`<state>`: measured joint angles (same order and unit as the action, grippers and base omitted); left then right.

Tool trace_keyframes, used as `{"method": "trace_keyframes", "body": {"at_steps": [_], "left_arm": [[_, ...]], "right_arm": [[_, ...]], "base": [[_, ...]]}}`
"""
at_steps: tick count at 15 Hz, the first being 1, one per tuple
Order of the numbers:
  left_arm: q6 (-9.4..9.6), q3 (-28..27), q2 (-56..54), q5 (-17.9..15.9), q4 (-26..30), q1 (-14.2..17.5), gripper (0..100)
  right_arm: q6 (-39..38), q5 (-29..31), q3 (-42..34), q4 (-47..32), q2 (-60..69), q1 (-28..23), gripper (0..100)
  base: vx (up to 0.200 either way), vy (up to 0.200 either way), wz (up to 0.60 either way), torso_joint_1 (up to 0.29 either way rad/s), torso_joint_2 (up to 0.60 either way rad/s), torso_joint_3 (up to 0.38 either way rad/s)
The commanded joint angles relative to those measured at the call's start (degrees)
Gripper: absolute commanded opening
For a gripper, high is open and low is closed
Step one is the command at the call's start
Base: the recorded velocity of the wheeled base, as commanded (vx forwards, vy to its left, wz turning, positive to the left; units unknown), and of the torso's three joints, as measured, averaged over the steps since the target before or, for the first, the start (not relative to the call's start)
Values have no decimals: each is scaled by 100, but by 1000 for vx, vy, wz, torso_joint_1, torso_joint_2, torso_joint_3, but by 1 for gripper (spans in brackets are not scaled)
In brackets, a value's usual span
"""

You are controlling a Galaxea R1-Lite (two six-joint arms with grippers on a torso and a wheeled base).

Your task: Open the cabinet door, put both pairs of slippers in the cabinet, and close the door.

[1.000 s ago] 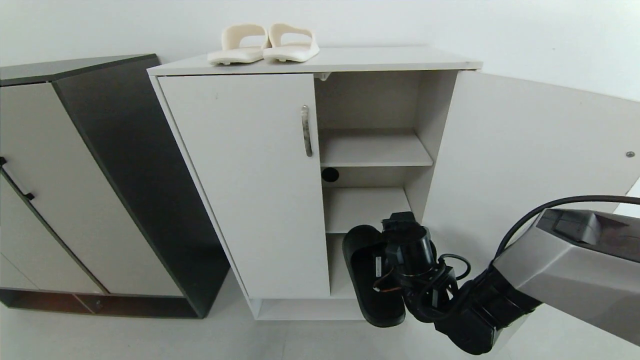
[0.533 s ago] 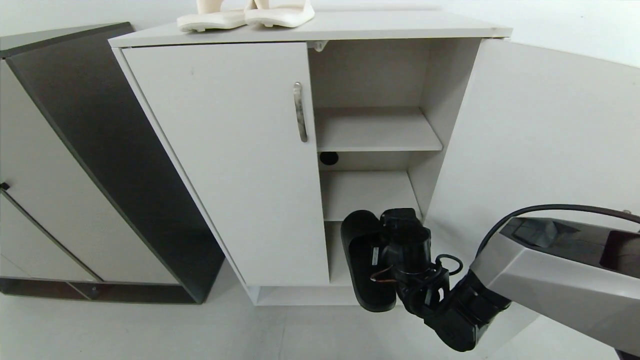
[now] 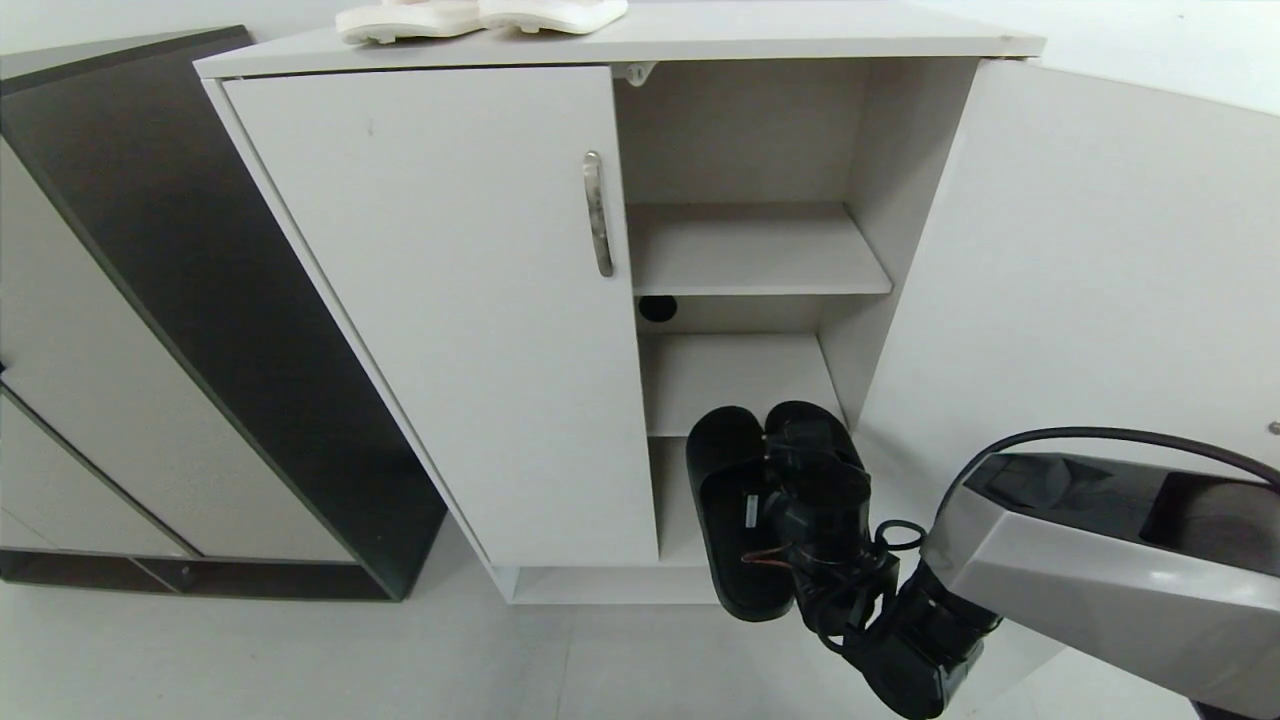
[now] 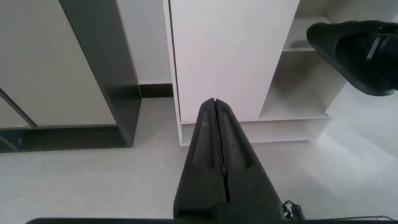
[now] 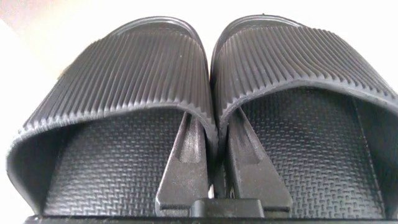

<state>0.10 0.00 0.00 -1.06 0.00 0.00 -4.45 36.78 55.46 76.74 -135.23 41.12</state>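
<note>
The right end effector (image 5: 212, 124) pinches the inner straps of the black slippers (image 3: 735, 520) together, holding the pair off the floor (image 3: 300, 660) at the mouth of the lowest compartment of the white cabinet (image 3: 800, 45). The right door (image 3: 1080, 270) stands wide open and the left door (image 3: 430, 300) is shut. The cream slippers (image 3: 480, 15) lie on top. The left end effector (image 4: 214, 112) hangs closed and empty over the pale floor. A dark cabinet (image 3: 180, 250) stands beside the white one.

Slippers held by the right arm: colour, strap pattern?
Plain black slippers, ribbed straps, textured footbeds; best in right wrist view.
</note>
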Motion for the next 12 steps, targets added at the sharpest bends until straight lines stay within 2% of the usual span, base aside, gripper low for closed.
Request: {"method": "trace_keyframes", "body": {"at_steps": [1,6,9,12], "left_arm": [[8,0,9,1,0,0,0],[-1,0,18,1,0,-9,0],[8,0,9,1,0,0,0],[-1,0,9,9,0,-9,0]], "right_arm": [[6,-4,9,52,-109,1,0],[296,-4,-61,649,-232,-7,0],[304,-13,-70,737,-276,-34,0],[313,-66,-87,834,-311,-166,0]], "base": [[0,0,0,0,0,0],[200,0,0,0,1,0],[200,0,0,4,1,-1],[0,0,0,0,0,0]]}}
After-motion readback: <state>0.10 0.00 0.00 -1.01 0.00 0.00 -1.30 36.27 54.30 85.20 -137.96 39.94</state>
